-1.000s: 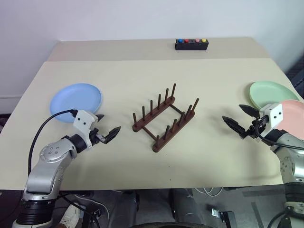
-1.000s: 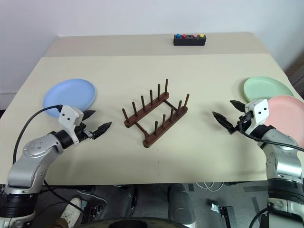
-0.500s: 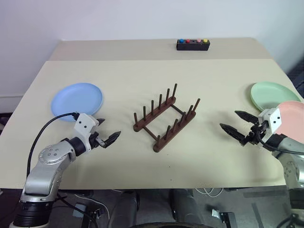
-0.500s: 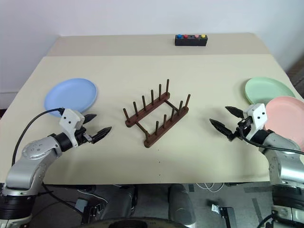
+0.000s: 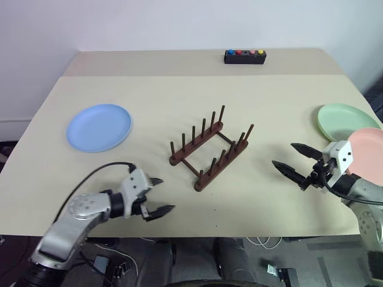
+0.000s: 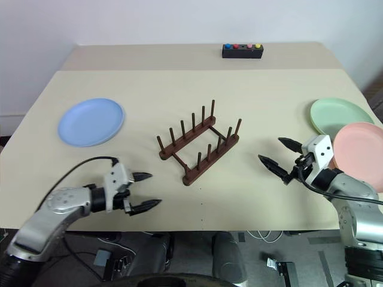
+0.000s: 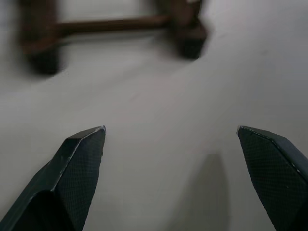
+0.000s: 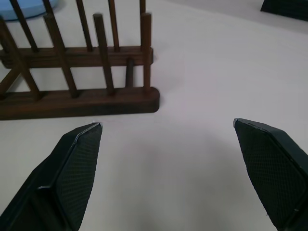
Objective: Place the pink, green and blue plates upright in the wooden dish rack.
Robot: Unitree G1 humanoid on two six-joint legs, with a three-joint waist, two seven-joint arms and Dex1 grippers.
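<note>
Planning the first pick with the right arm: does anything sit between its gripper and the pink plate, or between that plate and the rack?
Nothing visible does. The right gripper, open and empty, hovers just beside the pink plate, which overlaps the green plate. Between the pink plate and the wooden dish rack lies bare table.

Silver-grey metal arms with round joint housings. White boxy wrist camera blocks. Left gripper (image 5: 157, 196) and right gripper (image 5: 294, 164): two black pointed fingers each, textured pads (image 8: 72, 178). Black cables loop from both wrists.
</note>
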